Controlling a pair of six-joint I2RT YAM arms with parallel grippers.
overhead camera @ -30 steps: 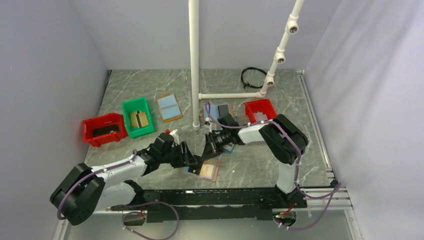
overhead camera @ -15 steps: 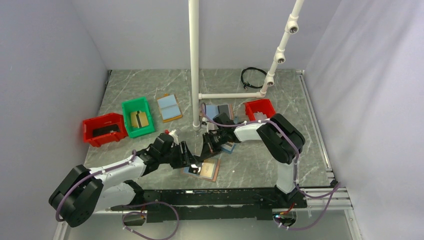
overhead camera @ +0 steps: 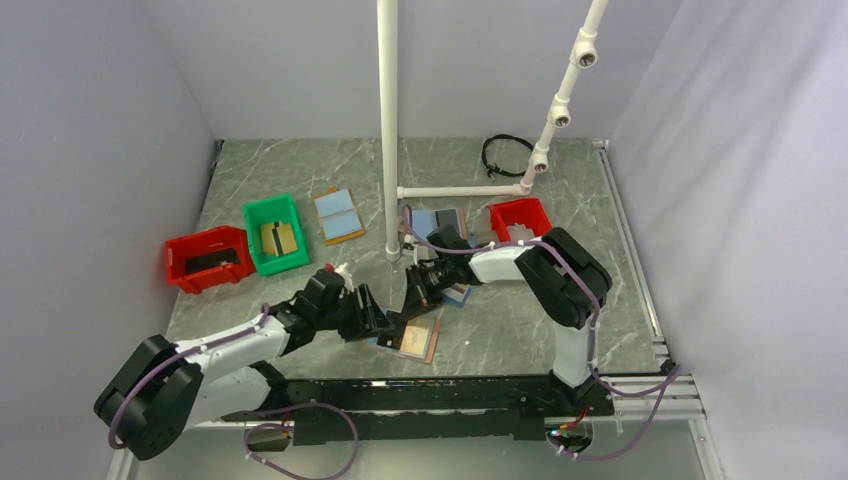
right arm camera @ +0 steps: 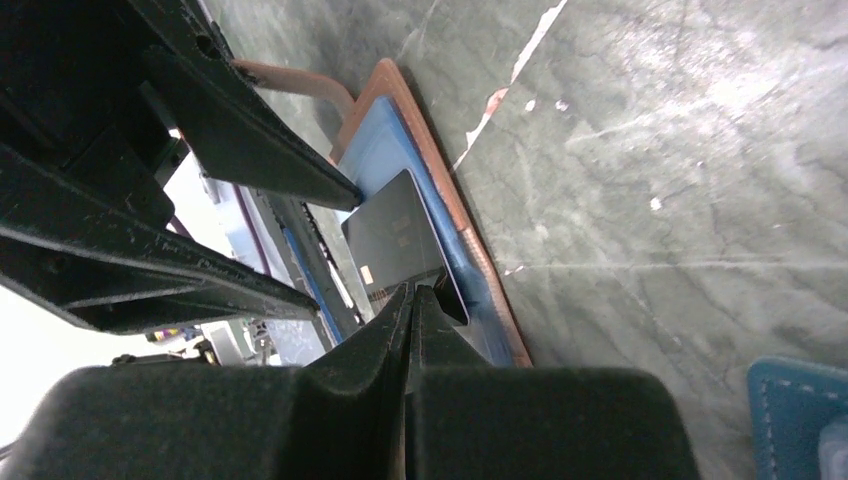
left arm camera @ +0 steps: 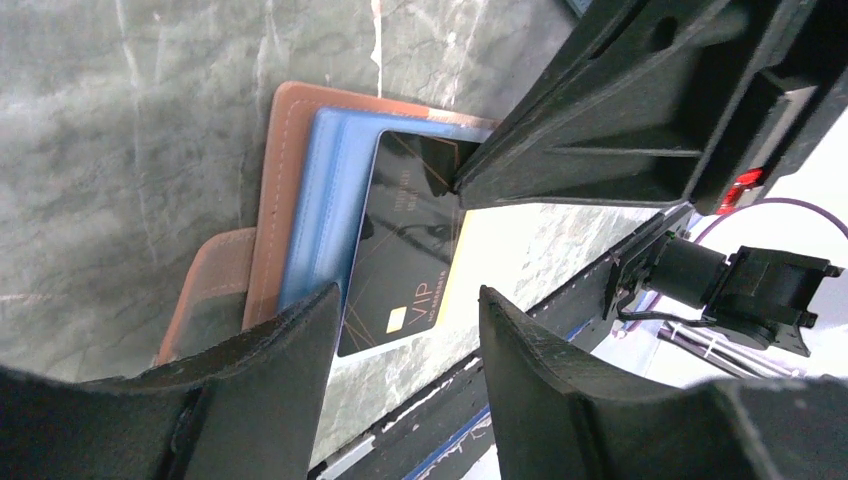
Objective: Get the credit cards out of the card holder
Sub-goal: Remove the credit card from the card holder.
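Note:
The card holder (overhead camera: 428,345), tan-brown rimmed with a light blue inside (left arm camera: 325,195), lies open and flat near the table's front edge. A dark credit card (left arm camera: 400,245) marked VIP sticks partly out of its pocket toward that edge. My left gripper (left arm camera: 410,293) is open, its two fingers either side of the card's free end without touching it. From the other side my right gripper (right arm camera: 412,292) is shut, its joined tips pressing down on the card's (right arm camera: 393,232) far corner. Nothing sits between the right fingers.
At the left stand a red bin (overhead camera: 208,257) and a green bin (overhead camera: 276,233) holding a gold card. A tan-rimmed holder (overhead camera: 338,214), another holder (overhead camera: 437,222), a red bin (overhead camera: 520,218) and a navy holder (right arm camera: 800,410) lie around a white pipe frame (overhead camera: 388,130).
My right gripper has slid left and down onto the card. The left gripper has opened a little wider and shifted slightly toward the near edge.

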